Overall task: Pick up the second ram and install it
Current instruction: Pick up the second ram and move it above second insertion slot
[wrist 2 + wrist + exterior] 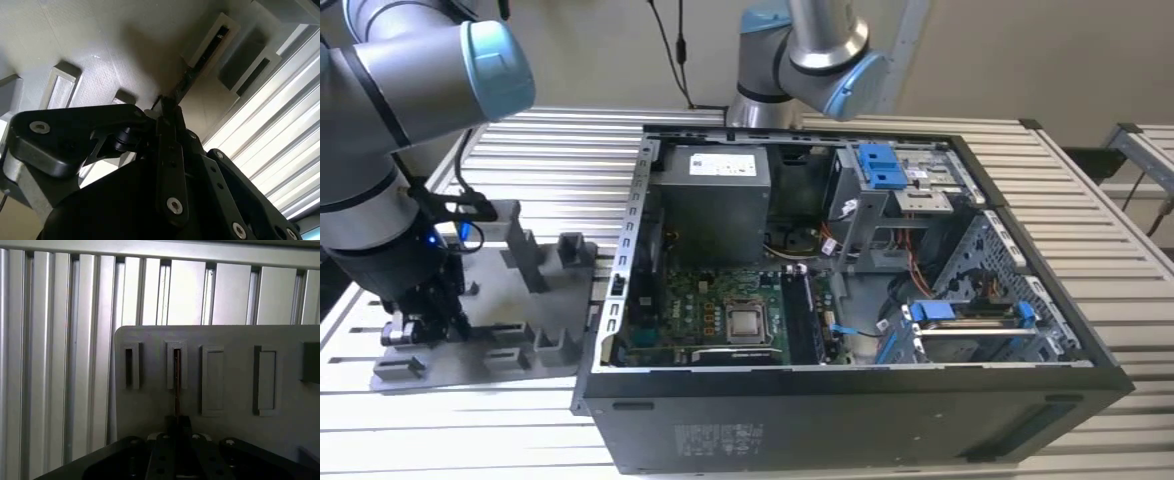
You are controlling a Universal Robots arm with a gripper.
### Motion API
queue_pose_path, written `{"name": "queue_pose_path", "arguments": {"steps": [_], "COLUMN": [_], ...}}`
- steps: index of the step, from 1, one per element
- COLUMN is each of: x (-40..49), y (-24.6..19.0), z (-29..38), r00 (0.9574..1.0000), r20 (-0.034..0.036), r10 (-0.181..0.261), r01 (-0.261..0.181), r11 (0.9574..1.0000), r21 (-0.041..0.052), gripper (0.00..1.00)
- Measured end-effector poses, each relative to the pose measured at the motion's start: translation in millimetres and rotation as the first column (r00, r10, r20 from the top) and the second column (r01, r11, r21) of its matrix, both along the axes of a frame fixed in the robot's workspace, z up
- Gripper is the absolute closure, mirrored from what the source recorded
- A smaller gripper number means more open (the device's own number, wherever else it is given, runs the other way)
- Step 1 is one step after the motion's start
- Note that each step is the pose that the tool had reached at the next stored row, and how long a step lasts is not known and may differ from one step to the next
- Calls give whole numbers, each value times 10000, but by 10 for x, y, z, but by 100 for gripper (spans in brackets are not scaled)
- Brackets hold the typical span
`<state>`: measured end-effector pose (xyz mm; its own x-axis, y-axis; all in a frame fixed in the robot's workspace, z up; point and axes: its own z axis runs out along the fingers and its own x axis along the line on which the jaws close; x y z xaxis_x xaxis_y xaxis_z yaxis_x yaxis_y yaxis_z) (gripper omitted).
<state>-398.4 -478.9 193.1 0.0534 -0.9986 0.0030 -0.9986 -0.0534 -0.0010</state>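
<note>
- Exterior view: the arm [387, 150] reached down at the exterior view's lower left, with the gripper [420, 335] low over the grey tray [494, 362] on the slatted table [560, 150].
- That view also took in the wider scene: an open case [854, 420] in the middle with a green motherboard [707, 300] inside. The tray sat just beside the case on the exterior view's left.
- A second arm [807, 50] stood at top centre of the exterior view, behind the case.
- The first wrist view gave the close-up: the ram [176, 375] was edge-on, a thin dark line standing upright in one narrow tray slot.
- A similar narrow slot lay just beside it, with two wider recesses further along the tray.
- In the second wrist view the ram was seen at a slant, a thin dark strip running from its slot to the fingertips.
- Ram looked long, narrow and flat; I could not tell chips or other surface detail from the edge.
- Gripper was closed on the ram, fingers pinched either side of its free edge.
- Ram sat in the tray slot, well apart from the motherboard.
</note>
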Motion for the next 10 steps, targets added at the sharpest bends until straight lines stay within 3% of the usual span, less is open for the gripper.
{"name": "queue_pose_path", "arguments": {"steps": [10], "x": [-2], "y": [0], "z": [7], "r00": [10000], "r20": [-1], "r10": [-1], "r01": [1], "r11": [10000], "r21": [0], "gripper": [86]}}
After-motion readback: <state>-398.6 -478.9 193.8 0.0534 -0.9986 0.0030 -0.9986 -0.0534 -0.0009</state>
